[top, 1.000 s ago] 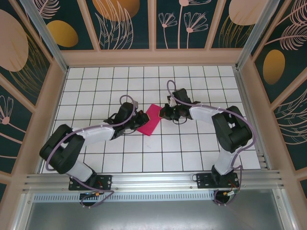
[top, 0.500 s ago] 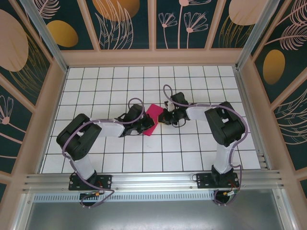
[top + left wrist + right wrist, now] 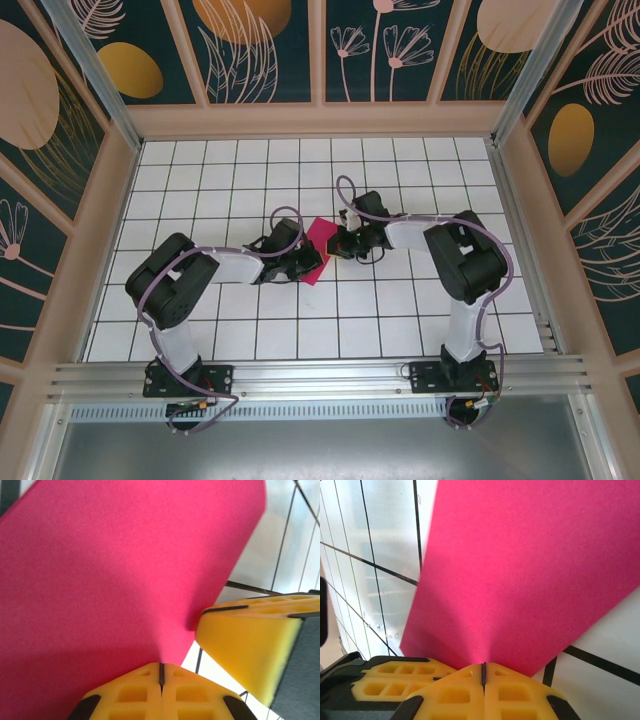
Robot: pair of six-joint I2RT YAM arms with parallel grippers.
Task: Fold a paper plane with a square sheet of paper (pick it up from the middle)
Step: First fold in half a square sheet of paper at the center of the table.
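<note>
As left and right jaws pinch it, the square sheet of paper [image 3: 320, 243] lies between

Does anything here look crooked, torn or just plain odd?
Nothing looks damaged. The pink paper sits slanted against the table's grid lines, pinched from either side by the left gripper and the right gripper, both shut on it. Its visible surface is smooth, with no tear showing.

The top camera looks down from above and behind the arm bases onto the bench [image 3: 200, 170]. Each wrist camera sits close behind its jaws, facing the square sheet of paper [image 3: 530, 570] all views share.
</note>
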